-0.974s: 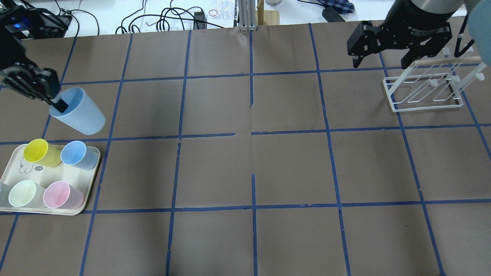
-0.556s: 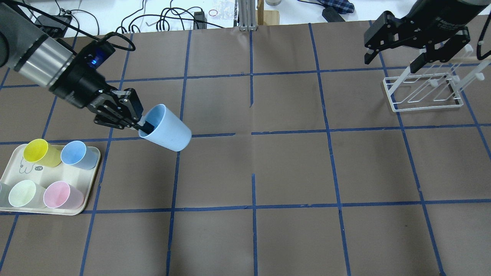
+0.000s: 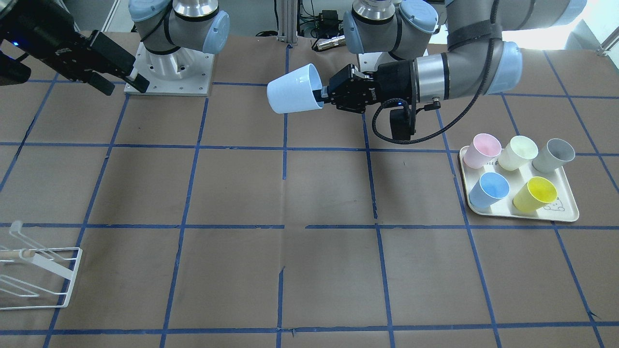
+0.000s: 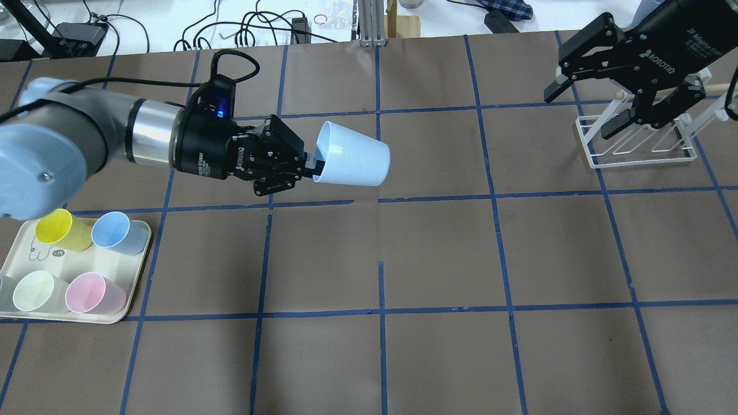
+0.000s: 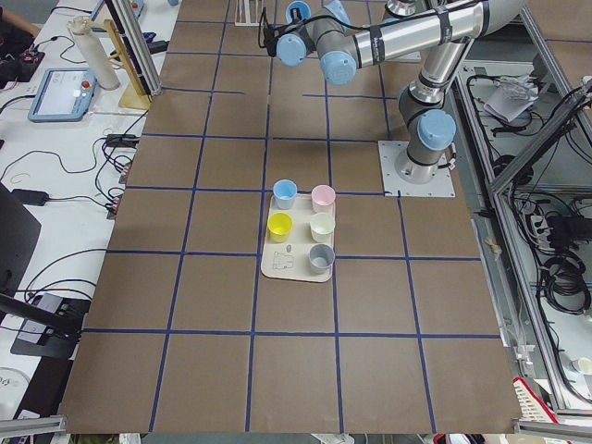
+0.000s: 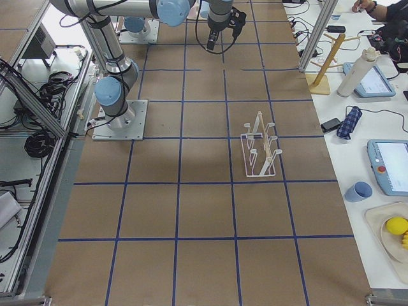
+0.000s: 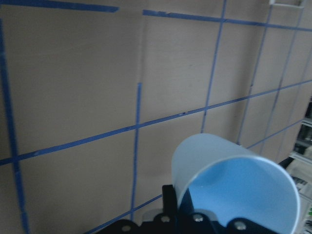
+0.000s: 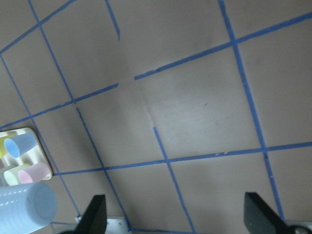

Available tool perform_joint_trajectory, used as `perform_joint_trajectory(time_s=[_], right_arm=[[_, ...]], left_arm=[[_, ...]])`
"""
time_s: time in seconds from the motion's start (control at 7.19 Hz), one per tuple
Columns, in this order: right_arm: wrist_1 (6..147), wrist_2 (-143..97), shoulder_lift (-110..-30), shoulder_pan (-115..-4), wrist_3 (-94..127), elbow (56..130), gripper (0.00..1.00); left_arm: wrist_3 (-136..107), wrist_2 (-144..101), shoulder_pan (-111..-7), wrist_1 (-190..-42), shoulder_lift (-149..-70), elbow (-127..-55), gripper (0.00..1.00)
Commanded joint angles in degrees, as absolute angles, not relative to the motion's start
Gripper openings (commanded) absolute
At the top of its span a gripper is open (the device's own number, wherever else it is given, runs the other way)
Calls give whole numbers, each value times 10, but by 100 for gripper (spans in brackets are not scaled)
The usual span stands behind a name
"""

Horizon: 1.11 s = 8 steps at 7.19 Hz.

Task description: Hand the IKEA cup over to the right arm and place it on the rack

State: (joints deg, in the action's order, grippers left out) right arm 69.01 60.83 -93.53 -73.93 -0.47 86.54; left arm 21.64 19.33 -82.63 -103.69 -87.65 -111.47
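brown-papered table [image 4: 438, 253], blue tape grid; cream tray [image 4: 115, 262] of five cups [image 4: 92, 294] robot's left, white wire rack [image 4: 643, 163] far right.

Brown table [image 4: 438, 253] with blue tape grid [image 4: 494, 197], white cable-strewn bench [image 4: 167, 26] behind

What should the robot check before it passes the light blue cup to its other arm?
1. Left gripper shut on the IKEA cup rim: ok.
2. Cup lifted off the table, held sideways: ok.
3. Right gripper open: ok.
4. Right gripper close enough to grab the cup: not ok, it is far off, at the rack end of the table.
5. Rack free of cups: ok.
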Motion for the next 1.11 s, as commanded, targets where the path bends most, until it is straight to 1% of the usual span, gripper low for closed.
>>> perform_joint_trajectory(time_s=[0.0, 0.42, 0.7, 0.97], right_arm=[[582, 475, -938, -738, -4, 871, 100], [537, 331, -936, -736, -6, 891, 100], [504, 302, -939, -697, -9, 891, 100], [479, 265, -942, -700, 1, 892, 100]], left_arm=[[219, 23, -866, -934, -883, -1200, 0], [220, -159, -909, -869, -888, -1244, 0], [217, -165, -917, -867, -896, -1246, 0], [217, -164, -922, -860, -897, -1245, 0]])
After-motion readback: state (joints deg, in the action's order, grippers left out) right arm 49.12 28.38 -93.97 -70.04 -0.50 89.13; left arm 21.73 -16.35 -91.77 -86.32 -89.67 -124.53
